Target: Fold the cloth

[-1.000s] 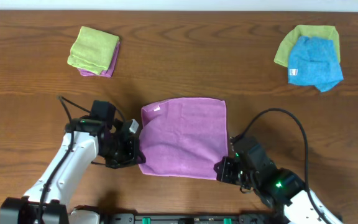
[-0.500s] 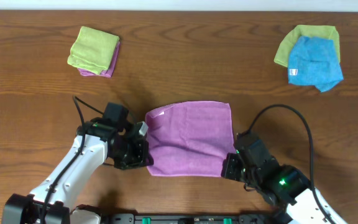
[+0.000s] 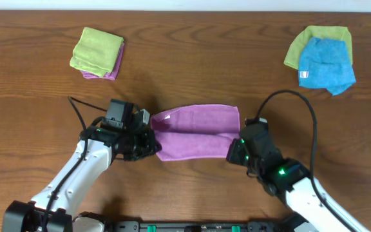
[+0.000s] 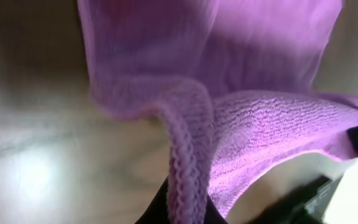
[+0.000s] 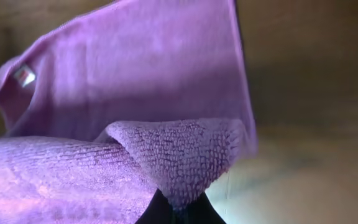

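The left pincer (image 3: 148,143) and right pincer (image 3: 236,150), each pinching a near corner of the cloth (image 3: 197,122), had swept that edge forward; the first fold looked halfway over.

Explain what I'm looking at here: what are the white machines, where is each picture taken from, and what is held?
Two white robot arms work at a wooden table. The wide picture looks down from above; the two close-ups come from a camera on each wrist. The left gripper and right gripper each pinch a near corner of the lilac square microfibre cloth, holding it doubled over toward its far edge. Far left lies a lime-green folded cloth on a small purple one; far right, a blue cloth on another green cloth.
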